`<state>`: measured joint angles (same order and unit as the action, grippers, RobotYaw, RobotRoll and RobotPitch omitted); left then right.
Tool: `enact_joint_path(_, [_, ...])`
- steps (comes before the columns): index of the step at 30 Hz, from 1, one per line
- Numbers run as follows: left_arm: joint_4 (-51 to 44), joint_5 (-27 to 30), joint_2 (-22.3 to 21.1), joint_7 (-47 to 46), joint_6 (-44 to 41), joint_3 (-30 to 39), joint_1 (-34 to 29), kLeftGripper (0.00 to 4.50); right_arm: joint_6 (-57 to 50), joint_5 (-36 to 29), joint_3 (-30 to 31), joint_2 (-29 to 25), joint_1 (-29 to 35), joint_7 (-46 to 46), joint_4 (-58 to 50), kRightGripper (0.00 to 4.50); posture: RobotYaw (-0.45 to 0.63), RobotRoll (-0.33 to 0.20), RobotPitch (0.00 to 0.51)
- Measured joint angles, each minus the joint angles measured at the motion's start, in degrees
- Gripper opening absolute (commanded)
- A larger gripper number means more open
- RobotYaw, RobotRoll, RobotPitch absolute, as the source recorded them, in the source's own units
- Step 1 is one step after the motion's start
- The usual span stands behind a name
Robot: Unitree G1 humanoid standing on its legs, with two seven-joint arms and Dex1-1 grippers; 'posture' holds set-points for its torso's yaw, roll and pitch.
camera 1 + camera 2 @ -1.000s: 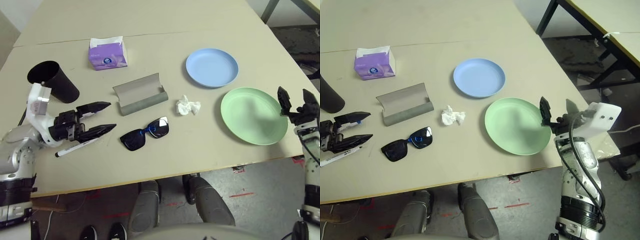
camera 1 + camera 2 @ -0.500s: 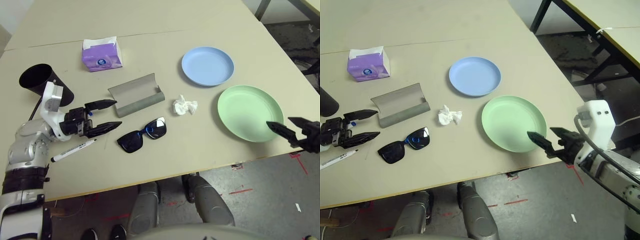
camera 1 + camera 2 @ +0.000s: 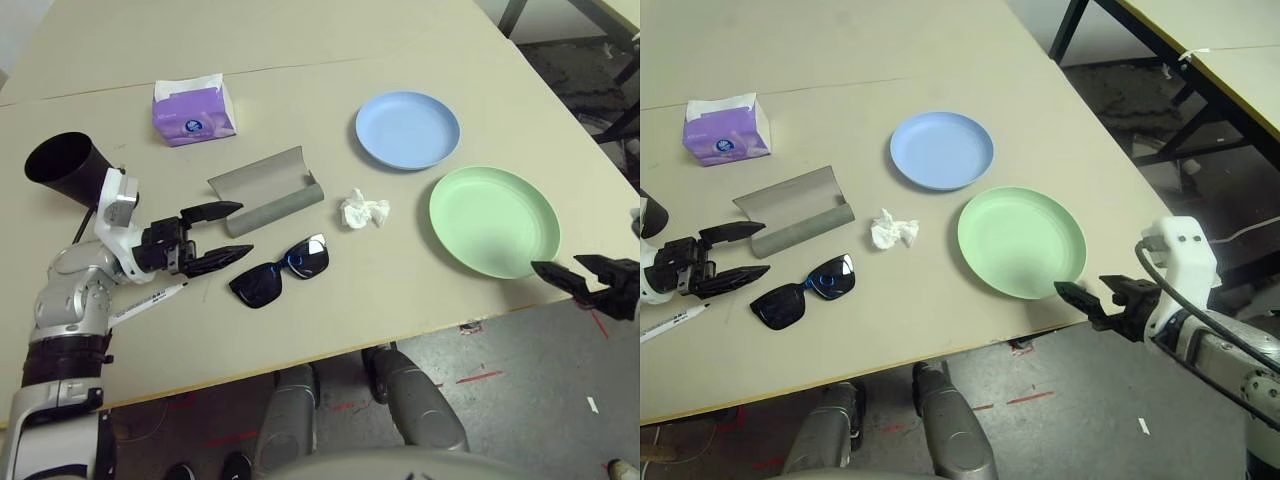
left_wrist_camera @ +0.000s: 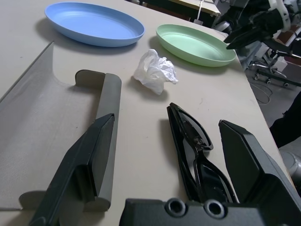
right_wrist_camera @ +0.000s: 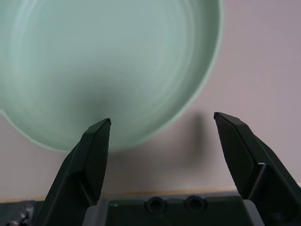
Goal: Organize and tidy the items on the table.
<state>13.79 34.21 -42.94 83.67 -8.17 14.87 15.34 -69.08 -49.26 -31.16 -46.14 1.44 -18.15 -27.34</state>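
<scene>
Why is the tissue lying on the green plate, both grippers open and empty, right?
Wrong on one point: the tissue lies on the bare table, between the glasses case and the green plate, touching neither, as the left eye view shows. The rest holds: left gripper and right gripper are open and empty.

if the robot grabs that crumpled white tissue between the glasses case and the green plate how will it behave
The crumpled tissue looks thin and loosely wadded, so it will probably squash flat between the fingers rather than resist. It seems very light, so a nudge would likely slide it across the table. Its irregular folds make rolling unlikely.
</scene>
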Motion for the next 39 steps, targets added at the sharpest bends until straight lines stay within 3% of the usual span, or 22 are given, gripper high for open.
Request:
enact_joint_path(11, [-5.18, 1.22, 0.06, -2.5, -1.27, 0.9, -2.86, 4.5, -1.45, 0.8, 3.78, 1.59, -3.9, -0.19, 3.05, 4.46, -0.18, 0.0, 0.24])
enact_joint_path(15, [-7.14, 1.72, 0.06, -3.69, -1.68, 1.3, -3.71, 4.5, -2.78, 0.74, 3.86, 2.67, -4.9, -0.09, 3.08, 3.14, -0.18, 0.0, 0.239])
enact_joint_path(18, [-7.39, 1.97, 0.06, -4.27, -1.84, 1.65, -4.24, 4.5, -3.6, 0.73, 4.03, 2.71, -4.97, -0.19, 3.03, 1.92, -0.18, 0.0, 0.239])
enact_joint_path(24, [-7.76, 2.38, 0.06, -4.8, -2.04, 1.66, -4.42, 4.5, -3.41, 0.32, 3.91, 2.51, -5.61, -2.18, 2.76, 0.03, -0.19, 0.0, 0.24])
enact_joint_path(31, [-7.96, 2.41, 0.07, -5.1, -2.23, 1.66, -4.42, 4.5, -8.42, -2.35, 1.81, -0.14, -10.73, -4.68, 5.94, 0.03, -0.2, 0.0, 0.246])
enact_joint_path(35, [-7.85, 2.38, 0.18, -5.05, -2.33, 1.58, -4.06, 4.5, -12.94, -2.73, 1.47, -2.31, -19.82, -4.66, 12.12, 0.03, -0.2, 0.0, 0.247])
enact_joint_path(39, [-7.47, 2.29, 0.39, -5.06, -2.33, 1.19, -3.61, 4.5, -18.05, -2.36, 1.9, -3.82, -33.12, -4.21, 18.93, 0.03, -0.19, 0.0, 0.247])
